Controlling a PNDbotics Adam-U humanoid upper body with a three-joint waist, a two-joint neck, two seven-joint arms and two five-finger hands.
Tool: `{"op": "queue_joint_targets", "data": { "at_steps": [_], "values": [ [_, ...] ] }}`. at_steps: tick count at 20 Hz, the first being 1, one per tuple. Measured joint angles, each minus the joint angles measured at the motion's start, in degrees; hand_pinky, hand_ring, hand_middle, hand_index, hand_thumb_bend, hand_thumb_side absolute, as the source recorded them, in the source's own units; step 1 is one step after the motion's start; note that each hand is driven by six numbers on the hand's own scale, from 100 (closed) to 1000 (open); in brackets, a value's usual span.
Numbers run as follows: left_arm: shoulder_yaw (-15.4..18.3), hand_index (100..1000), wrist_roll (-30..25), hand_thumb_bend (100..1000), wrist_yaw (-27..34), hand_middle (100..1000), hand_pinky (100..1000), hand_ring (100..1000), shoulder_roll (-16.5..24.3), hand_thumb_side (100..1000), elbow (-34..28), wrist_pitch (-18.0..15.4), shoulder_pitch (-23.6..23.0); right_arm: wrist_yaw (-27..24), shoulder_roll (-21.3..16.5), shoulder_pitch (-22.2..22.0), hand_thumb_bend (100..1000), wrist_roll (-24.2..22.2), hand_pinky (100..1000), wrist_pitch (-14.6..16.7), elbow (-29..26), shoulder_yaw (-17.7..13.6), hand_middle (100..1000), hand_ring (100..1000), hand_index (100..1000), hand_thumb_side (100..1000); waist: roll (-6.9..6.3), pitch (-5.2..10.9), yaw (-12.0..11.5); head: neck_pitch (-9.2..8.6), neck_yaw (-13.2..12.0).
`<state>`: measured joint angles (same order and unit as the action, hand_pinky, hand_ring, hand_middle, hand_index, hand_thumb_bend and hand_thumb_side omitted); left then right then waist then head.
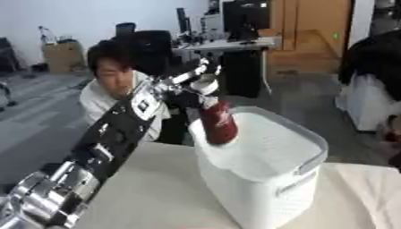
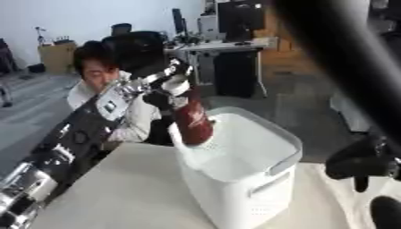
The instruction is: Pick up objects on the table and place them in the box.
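A dark red bottle with a white cap point(image 1: 217, 119) hangs upright over the far left rim of the white box point(image 1: 270, 179), its lower end inside the opening. My left hand point(image 1: 190, 91) is shut on the bottle's upper part, the black and silver arm reaching in from the lower left. In the right eye view a blurred black right arm crosses the upper right, and my right hand point(image 2: 362, 166) shows dark beside the box's right side; its fingers are too blurred to read.
The box stands on a pale table point(image 1: 156, 192) with bare surface to its left. A person sits behind the table's far edge, close behind my left arm. A desk with monitors and chairs fills the room beyond.
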<state>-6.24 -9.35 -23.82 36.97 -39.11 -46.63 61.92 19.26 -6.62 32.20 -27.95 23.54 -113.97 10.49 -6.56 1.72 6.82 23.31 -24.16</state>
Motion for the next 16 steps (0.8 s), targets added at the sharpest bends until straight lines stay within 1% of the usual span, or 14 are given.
{"op": "queue_joint_targets", "data": {
  "at_steps": [1,2,3,4,6,9,12,15,16],
  "values": [
    [0.31,562,1.46,100,-2.17,565,409,477,-0.24,435,0.92,0.24,0.02,-0.17,0.35,0.27,100,-0.13,309,0.05,0.0,0.17,594,605,696,913,-0.11,-0.16,0.31,-0.22,-0.41],
    [0.39,740,2.43,100,-4.72,792,841,756,-0.47,483,1.84,1.02,0.02,-0.34,0.64,0.44,100,-0.24,309,0.13,0.0,0.18,593,604,696,911,-0.21,-0.27,0.54,-0.38,-0.74],
    [0.39,786,2.94,100,-7.6,849,930,825,-0.64,545,2.57,1.96,0.04,-0.43,0.86,0.45,100,-0.27,309,0.16,0.0,0.17,593,603,696,910,-0.33,-0.38,0.7,-0.41,-1.11],
    [0.39,821,3.01,100,-10.48,916,1000,912,-0.78,623,3.13,2.81,0.06,-0.44,1.12,0.45,100,-0.26,311,0.15,0.0,0.15,592,602,696,906,-0.43,-0.48,0.85,-0.39,-1.33],
    [0.4,876,2.69,100,-15.36,965,1000,971,-1.2,683,3.61,3.75,0.1,-0.42,1.4,0.45,100,0.05,309,-0.14,0.0,-0.08,589,600,696,902,-0.51,-0.52,1.09,-0.23,-1.55],
    [0.71,902,2.63,100,-19.78,989,1000,995,-1.56,706,3.83,3.72,0.21,0.11,1.59,0.45,100,1.4,309,-1.16,0.0,-0.99,588,599,696,901,-0.51,-0.52,1.15,0.03,-1.55],
    [1.05,902,3.43,100,-21.39,993,1000,993,-1.56,697,3.82,2.96,0.21,0.85,1.59,0.45,100,2.65,309,-1.88,0.0,-1.59,588,599,696,902,-0.51,-0.5,0.83,0.05,-1.55],
    [1.19,890,4.59,100,-21.09,986,1000,972,-1.42,666,3.09,1.88,-0.37,1.41,1.55,0.41,100,3.26,308,-2.26,0.0,-1.67,588,599,696,903,-0.51,-0.32,0.29,-0.05,-1.44],
    [1.15,888,5.04,100,-20.26,976,1000,949,-1.3,705,2.23,1.37,-1.07,1.59,1.48,0.36,100,3.35,308,-2.32,0.01,-1.7,588,599,696,896,-0.52,-0.14,-0.11,-0.23,-1.12]
  ]
}}
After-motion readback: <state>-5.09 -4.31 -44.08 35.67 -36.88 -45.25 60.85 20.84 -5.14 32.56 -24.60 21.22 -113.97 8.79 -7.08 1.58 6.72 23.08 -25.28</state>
